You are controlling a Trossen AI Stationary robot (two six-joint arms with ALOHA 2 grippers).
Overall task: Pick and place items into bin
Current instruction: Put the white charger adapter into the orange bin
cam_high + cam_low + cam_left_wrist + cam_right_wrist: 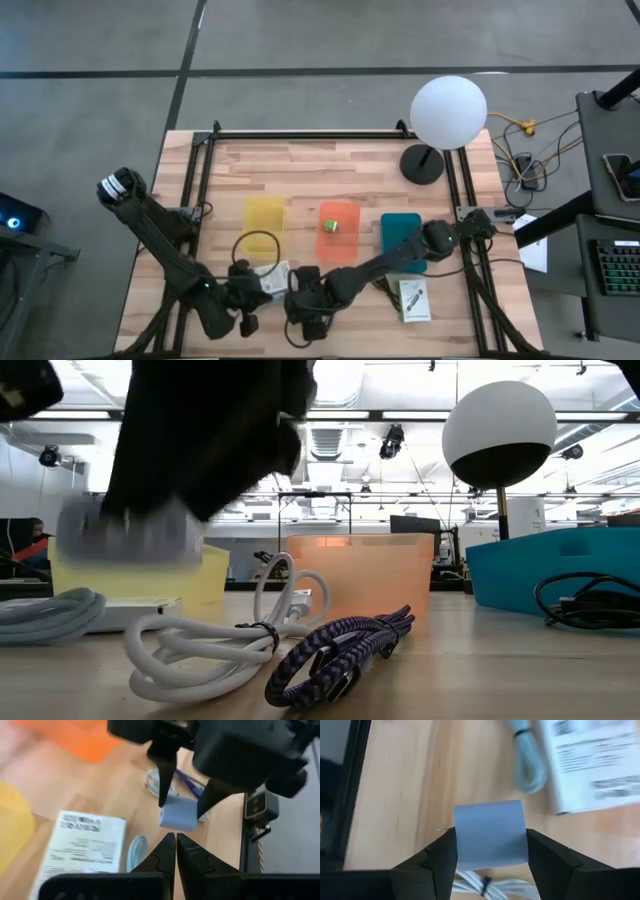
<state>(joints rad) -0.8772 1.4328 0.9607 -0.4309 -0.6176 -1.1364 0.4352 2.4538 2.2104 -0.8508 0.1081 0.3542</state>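
My right gripper (490, 840) is near the table's near edge (305, 318), shut on a pale-purple cube (490, 835), also seen in the left wrist view (179, 813) and blurred in the low view (130, 532). My left gripper (175, 847) is shut and empty beside it (250, 298), pointing toward the cube. A white printed card (82, 845) and a pale coiled cord (136, 851) lie flat on the table near it. A white cord (200, 645) and a purple cord (340, 655) lie under the lifted cube. A green cube (331, 226) lies in the orange bin (338, 232). My right gripper pinches the pale-purple cube between its two fingers (165, 780), one on each of two opposite side faces (462, 840). The fingers come from above, pointing down. The cube is lifted clear of the table and hangs between the fingers above the cords.
The yellow bin (265, 215), the orange bin and the teal bin (400, 235) stand in a row mid-table. A second white card (413, 298) lies right of my right arm, a black cord (590, 600) beside it. A globe lamp (448, 110) stands at the far right corner.
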